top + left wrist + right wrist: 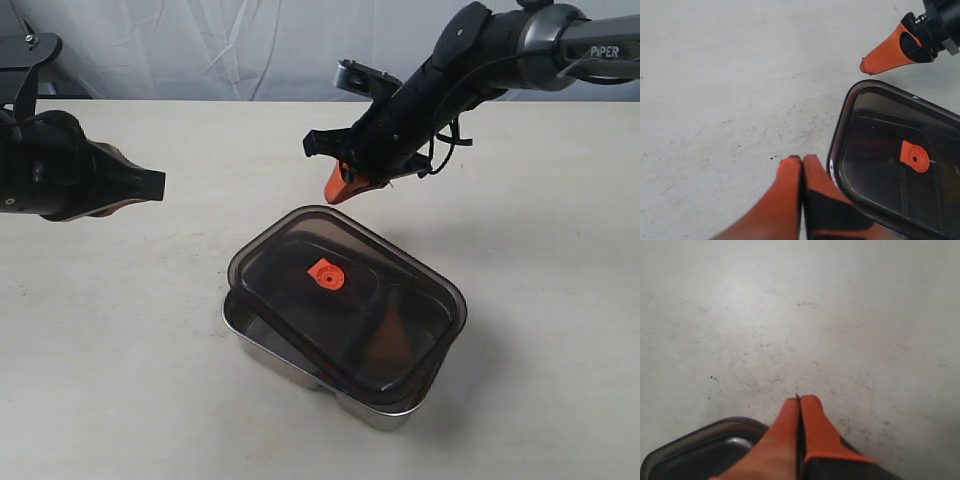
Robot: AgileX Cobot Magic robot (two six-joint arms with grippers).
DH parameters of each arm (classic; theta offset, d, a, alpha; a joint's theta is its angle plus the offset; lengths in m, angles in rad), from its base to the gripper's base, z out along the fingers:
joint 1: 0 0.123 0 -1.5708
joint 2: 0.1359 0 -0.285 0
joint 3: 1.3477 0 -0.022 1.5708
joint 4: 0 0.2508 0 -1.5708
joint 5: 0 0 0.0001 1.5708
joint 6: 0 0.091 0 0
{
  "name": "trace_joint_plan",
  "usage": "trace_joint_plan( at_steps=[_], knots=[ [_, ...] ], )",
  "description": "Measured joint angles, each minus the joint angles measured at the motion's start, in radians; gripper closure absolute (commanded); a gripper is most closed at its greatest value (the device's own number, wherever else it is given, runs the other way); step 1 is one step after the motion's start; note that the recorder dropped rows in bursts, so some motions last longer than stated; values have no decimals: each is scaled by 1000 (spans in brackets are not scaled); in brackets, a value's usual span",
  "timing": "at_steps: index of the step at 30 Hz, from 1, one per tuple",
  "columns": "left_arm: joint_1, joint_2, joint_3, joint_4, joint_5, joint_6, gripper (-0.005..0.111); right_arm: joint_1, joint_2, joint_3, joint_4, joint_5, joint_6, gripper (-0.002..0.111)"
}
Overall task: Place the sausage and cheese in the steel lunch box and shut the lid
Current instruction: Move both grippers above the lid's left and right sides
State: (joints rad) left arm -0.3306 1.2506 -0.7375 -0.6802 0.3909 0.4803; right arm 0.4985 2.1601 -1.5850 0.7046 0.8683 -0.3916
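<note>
The dark translucent lid (350, 300) with its orange valve (326, 273) lies on top of the steel lunch box (262, 340), a little askew, so the box's near left rim shows beside it. The sausage and cheese are hidden; I cannot make them out through the dark lid. My right gripper (335, 190) hangs shut and empty just above the table beyond the lid's far corner. My left gripper (155, 185) is shut and empty, off to the left of the box. In the left wrist view the left gripper (801, 159) sits beside the lid (880, 165). In the right wrist view the right gripper (800, 399) is past the lid's (695, 450) corner.
The box stands on a pale, scuffed table (120, 380). A light backdrop (200, 40) hangs behind the table's far edge. The right arm (480, 60) reaches in from the upper right, above the table.
</note>
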Motion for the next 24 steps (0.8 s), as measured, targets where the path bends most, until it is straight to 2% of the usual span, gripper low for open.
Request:
trace_joint_plan(
  at_steps=[11,24],
  knots=[
    [0,0,0,0,0,0,106,2,0,-4,0,100,-2,109],
    [0,0,0,0,0,0,106,24,0,-6,0,131,-32,109]
  ],
)
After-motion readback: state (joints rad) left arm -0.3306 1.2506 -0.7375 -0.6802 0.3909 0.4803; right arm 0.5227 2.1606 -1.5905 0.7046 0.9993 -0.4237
